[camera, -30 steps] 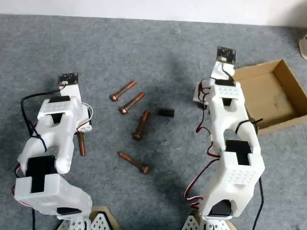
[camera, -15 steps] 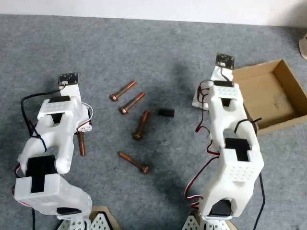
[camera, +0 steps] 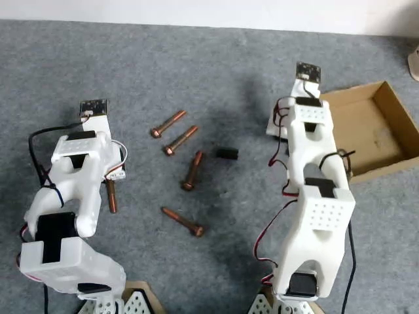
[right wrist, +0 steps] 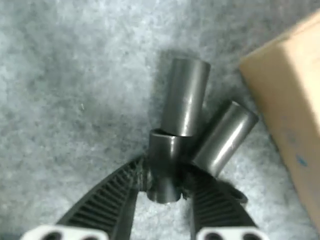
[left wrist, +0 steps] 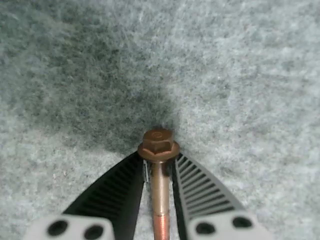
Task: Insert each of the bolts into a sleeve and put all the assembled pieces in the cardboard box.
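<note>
My left gripper [left wrist: 159, 161] is shut on a copper bolt [left wrist: 159, 146]. Its hex head pokes out past the fingertips just above the grey carpet, and its shaft [camera: 112, 196] peeks out beside the left arm in the high view. My right gripper [right wrist: 165, 174] is shut on a black sleeve [right wrist: 164, 169] lying on the carpet. Two more black sleeves [right wrist: 186, 97] [right wrist: 224, 137] lie touching it, beside the cardboard box [right wrist: 290, 95]. Several loose bolts [camera: 181, 140] [camera: 193, 171] [camera: 182, 222] lie between the arms, with another black sleeve [camera: 227, 154].
The open cardboard box [camera: 393, 167] sits at the right, next to the right arm [camera: 313, 150]. A further bolt [camera: 168, 123] lies at the near side of the bolt group. Grey carpet covers the whole work area.
The right arm dipped back a little, then stretched slightly farther out and towards the box. The left arm and the loose bolts have not moved.
</note>
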